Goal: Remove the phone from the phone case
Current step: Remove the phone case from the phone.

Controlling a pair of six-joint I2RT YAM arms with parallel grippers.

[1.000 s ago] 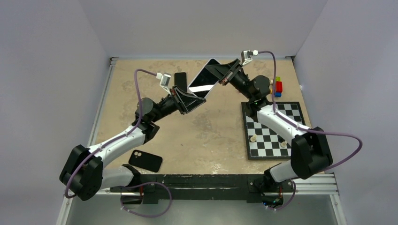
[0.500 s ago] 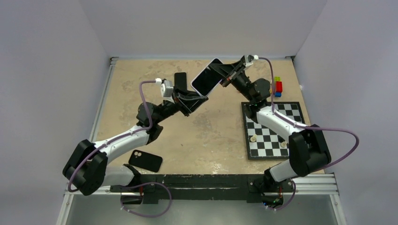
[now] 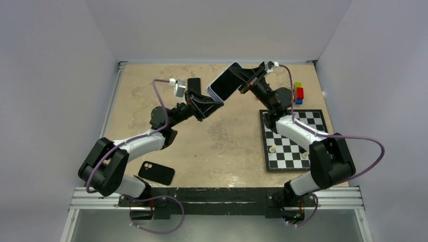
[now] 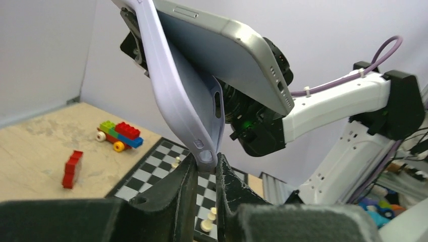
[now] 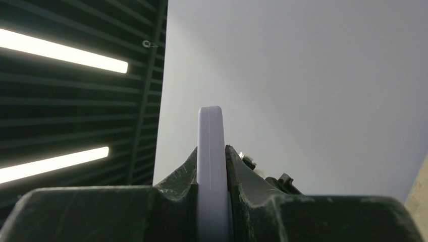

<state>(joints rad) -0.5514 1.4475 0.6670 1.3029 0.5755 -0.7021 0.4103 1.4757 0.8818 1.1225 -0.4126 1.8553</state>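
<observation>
A phone [image 3: 225, 80] in a lavender case is held in the air over the back of the table, between both arms. My left gripper [image 3: 208, 105] is shut on the case's lower corner. In the left wrist view the case [image 4: 176, 96] bends away from the grey phone [image 4: 227, 55] at that end, and my left gripper [image 4: 206, 164] pinches the corner. My right gripper [image 3: 246, 79] is shut on the phone's far end. In the right wrist view the pale edge [image 5: 210, 131] stands upright between the right gripper's jaws [image 5: 211, 151].
A black phone case [image 3: 156, 173] lies near the front left. Another black phone or case [image 3: 194, 84] lies at the back, behind the left gripper. A chessboard [image 3: 292, 141] with a few white pieces lies at the right. Coloured toy bricks [image 3: 299, 93] sit behind it.
The held phone has shifted towards the back right and tilted. The left arm has stretched further back. The case's lower end now stands away from the phone.
</observation>
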